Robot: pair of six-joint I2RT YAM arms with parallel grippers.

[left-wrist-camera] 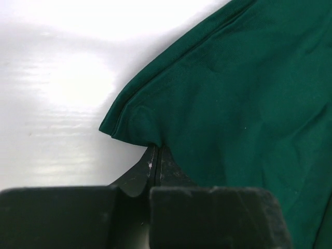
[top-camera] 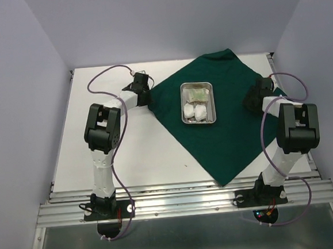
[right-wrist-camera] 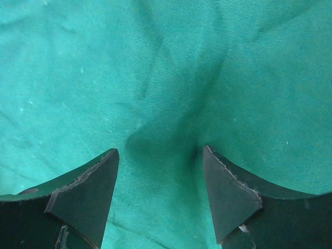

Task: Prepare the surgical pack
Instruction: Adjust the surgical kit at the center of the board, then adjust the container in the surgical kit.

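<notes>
Fold step: left gripper point(left-wrist-camera: 155, 158) clenched on drape point(left-wrist-camera: 233, 104) corner. Right gripper point(right-wrist-camera: 160, 174) spread, probably pre-grasp. Next: close it, fold over tray point(top-camera: 214, 103).

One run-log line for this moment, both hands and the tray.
left hand: shut on drape corner | right hand: open over drape | tray: on drape, holding gauze pads, packet

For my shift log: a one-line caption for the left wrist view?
Left gripper shut on the corner of the green drape, fabric puckered over the white table.
</notes>
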